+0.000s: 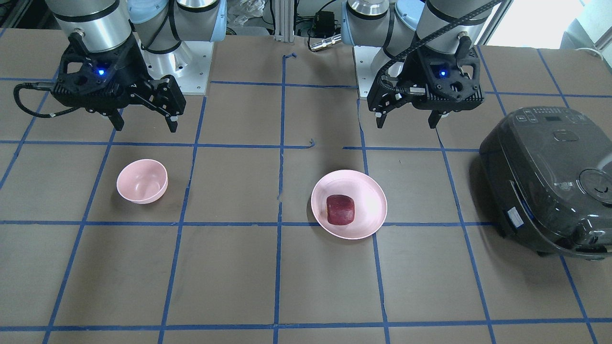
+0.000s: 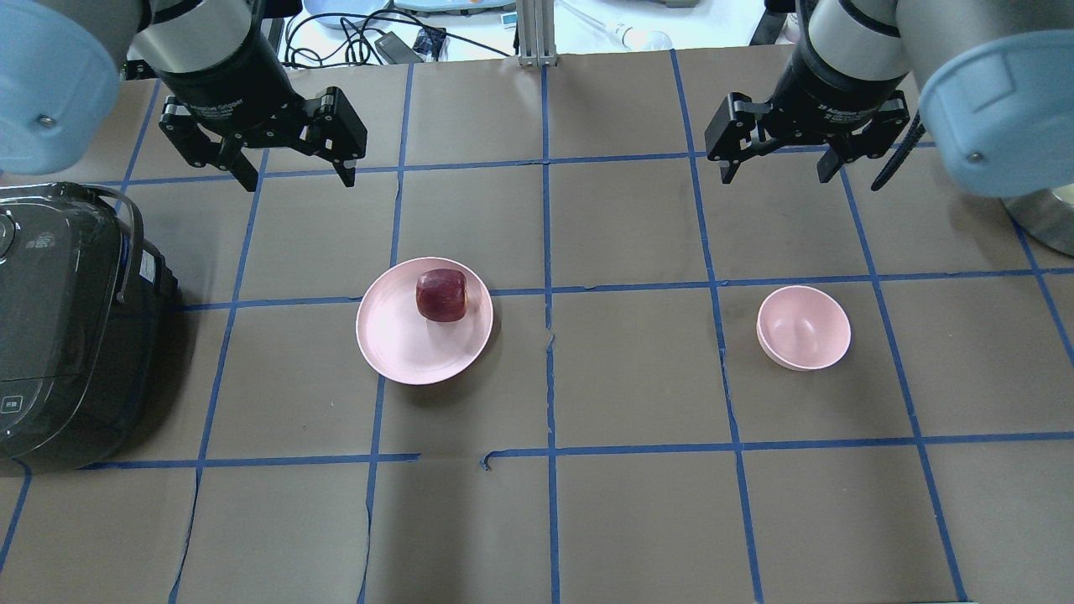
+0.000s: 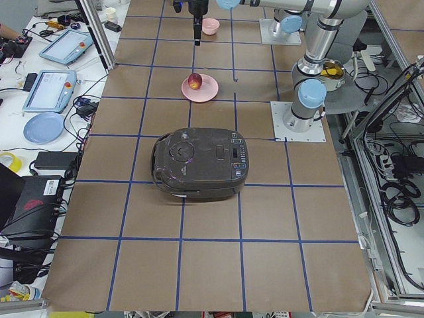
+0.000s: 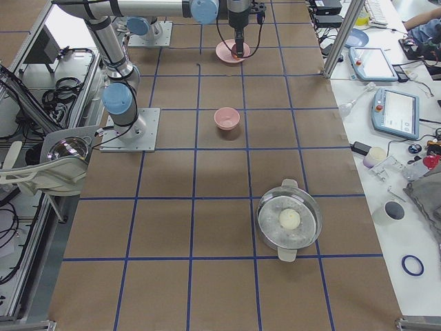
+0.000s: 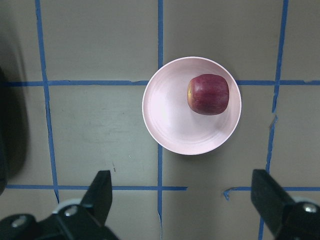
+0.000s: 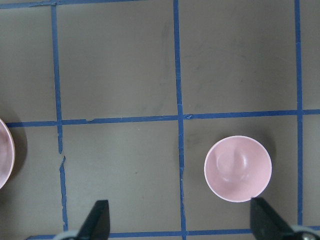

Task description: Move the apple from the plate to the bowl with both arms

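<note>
Overhead: apple (image 2: 441, 295) sits on plate (image 2: 394, 344), 1 o'clock side. Bowl (image 2: 804, 329) stands apart, 3 o'clock. Left gripper (image 2: 299, 183), right gripper (image 2: 776, 177): jaws spread wide.

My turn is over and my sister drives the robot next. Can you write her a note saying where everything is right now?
Left gripper: fingers open, holding nothing, up above the table on the plate's side.
Right gripper: fingers open, holding nothing, up above the table on the bowl's side.
Apple: sits on the plate, off centre, in the robot's left half.
Bowl: empty, upright, in the robot's right half.
Done: nothing yet.
Left: probably the left gripper picks up the apple and passes it to the right one, which puts it in the bowl.
</note>
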You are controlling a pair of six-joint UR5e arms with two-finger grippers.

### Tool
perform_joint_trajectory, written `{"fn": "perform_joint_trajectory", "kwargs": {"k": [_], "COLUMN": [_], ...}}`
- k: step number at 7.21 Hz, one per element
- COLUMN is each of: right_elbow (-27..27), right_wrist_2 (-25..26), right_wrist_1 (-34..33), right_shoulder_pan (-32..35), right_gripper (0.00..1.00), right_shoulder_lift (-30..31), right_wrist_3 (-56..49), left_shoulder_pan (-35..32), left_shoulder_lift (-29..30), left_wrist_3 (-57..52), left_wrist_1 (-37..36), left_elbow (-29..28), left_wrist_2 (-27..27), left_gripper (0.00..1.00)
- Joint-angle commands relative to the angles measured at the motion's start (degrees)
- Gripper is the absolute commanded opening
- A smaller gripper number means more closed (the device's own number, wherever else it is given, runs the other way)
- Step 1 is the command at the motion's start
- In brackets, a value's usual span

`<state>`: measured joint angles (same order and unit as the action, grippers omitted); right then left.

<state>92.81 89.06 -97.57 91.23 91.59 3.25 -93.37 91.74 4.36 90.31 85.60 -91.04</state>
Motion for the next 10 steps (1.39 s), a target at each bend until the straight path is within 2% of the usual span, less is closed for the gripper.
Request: {"fn": "perform_joint_trajectory", "kwargs": {"k": [1,2,4,6,7,8,9,10], "right_elbow": [0.01,0.35,0.53,1.32,2.54,5.17,9.80,14.29], "right_wrist_2": [-0.03,0.93,-0.29,0.40,-0.37,-0.47,-0.30,-0.03], "right_wrist_1": [-0.17,-1.12,-0.61,-1.31,-1.31,-3.40,-13.08,-19.79], "right_shoulder_pan": [0.00,-0.09,-5.42,-12.18,-15.26,-17.56,-18.54,-18.89], "right_gripper": [1.00,1.00,1.00,1.00,1.00,1.00,1.00,1.00], "right_shoulder_lift": [-0.01,-0.44,-3.68,-6.93,-9.13,-11.41,-14.30,-15.99], "right_wrist_3": [0.18,0.53,-2.00,-23.02,-25.20,-27.66,-31.34,-37.73], "left_shoulder_pan": [-0.15,-0.41,-2.07,-3.83,-4.36,-5.32,-5.59,-5.86], "left_shoulder_lift": [1.76,3.26,6.94,10.46,12.74,14.94,16.27,16.98], "left_wrist_3": [1.00,4.22,6.53,10.83,11.28,11.46,12.42,12.52], "left_wrist_1": [-1.00,-4.40,-11.43,-28.60,-34.52,-36.76,-38.52,-39.23], "left_elbow": [0.96,2.19,6.04,16.91,20.71,21.97,21.89,21.89], "left_wrist_2": [-0.10,-0.01,0.17,0.16,1.21,1.57,1.66,1.66], "left_gripper": [1.00,1.00,1.00,1.00,0.98,0.97,0.97,0.97]}}
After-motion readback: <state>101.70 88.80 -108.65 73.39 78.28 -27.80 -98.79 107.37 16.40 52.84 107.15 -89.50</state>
